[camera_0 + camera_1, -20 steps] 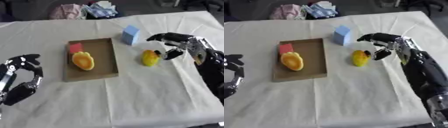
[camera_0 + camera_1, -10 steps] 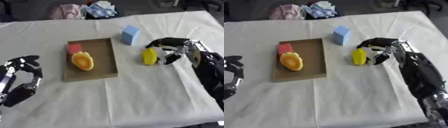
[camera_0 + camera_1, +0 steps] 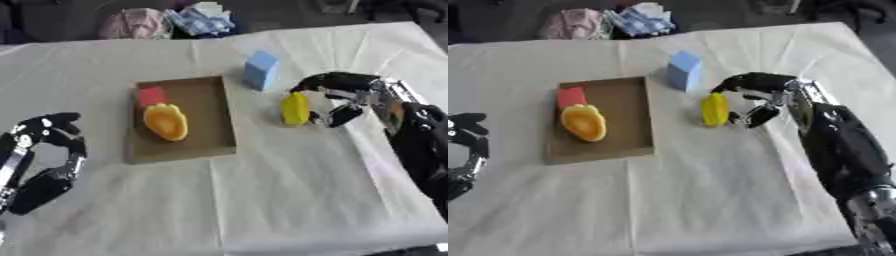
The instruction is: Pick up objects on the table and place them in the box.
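right hand [image 3: 343,95] curled around the yellow object [image 3: 295,108], fingers over its top, thumb at its side; it's on the tabletop [image 3: 289,200] just right of the box [image 3: 210,145]. Left hand [image 3: 48,160] idle lower left, fingers relaxed. Roughly half done by my read: orange rounded piece [image 3: 165,121] and red cube [image 3: 152,96] already in the flat cardboard tray-like box. Left: smooth oblong yellow object, matte blue block [image 3: 260,69] standing behind it. Wrinkled white cloth over the tabletop

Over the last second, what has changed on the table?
The right hand came down and left onto the yellow object, fingers now curling around it. The blue block, the box with its orange and red pieces, and the left hand stayed put.
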### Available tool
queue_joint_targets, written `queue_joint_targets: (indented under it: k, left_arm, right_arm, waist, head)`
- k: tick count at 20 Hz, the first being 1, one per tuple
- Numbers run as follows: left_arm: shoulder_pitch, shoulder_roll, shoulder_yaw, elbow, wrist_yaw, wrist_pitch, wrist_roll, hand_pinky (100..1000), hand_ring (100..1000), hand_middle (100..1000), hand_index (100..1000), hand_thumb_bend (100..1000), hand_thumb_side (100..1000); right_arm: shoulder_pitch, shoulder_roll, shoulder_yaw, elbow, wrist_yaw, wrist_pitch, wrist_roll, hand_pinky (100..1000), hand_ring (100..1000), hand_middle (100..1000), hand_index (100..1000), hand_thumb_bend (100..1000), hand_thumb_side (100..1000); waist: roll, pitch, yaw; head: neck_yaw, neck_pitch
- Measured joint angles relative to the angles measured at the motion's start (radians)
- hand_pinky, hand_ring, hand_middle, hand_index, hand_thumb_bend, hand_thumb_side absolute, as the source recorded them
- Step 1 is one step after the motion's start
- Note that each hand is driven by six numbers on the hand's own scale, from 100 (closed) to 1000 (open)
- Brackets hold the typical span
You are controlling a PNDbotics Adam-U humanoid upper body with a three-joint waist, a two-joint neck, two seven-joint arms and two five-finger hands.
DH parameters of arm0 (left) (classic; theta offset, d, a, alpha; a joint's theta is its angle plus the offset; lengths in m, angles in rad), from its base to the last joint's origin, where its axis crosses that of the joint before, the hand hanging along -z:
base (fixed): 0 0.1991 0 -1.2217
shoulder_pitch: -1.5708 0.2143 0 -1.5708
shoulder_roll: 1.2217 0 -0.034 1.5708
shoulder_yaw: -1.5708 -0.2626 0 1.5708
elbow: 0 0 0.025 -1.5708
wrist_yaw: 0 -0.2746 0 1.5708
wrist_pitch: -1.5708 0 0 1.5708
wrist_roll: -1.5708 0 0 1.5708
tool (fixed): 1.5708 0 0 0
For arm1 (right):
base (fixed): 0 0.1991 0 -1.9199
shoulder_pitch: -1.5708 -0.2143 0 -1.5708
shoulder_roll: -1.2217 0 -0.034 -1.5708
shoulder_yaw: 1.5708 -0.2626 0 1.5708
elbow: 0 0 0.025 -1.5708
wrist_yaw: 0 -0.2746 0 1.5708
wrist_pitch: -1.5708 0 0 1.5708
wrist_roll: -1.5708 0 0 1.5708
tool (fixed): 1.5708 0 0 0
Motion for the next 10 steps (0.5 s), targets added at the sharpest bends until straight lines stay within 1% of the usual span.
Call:
queue_joint_targets:
  k: [5,10]
  left_arm:
    - [0.003,0.0,0.0,0.0,-0.002,0.002,-0.005,643,569,612,840,100,560]
    - [0.005,0.0,0.0,0.0,-0.003,0.004,-0.01,643,569,612,840,100,560]
  right_arm:
    - [-0.001,-0.012,0.027,-0.038,-0.088,0.033,0.033,942,949,872,987,100,249]
    - [-0.007,-0.021,0.054,-0.074,-0.199,0.086,0.086,945,953,891,995,100,248]
  waist:
    - [-0.002,-0.001,0.001]
    - [-0.004,-0.005,0.005]
  head:
    - [0.0,0.0]
    - [0.0,0.0]
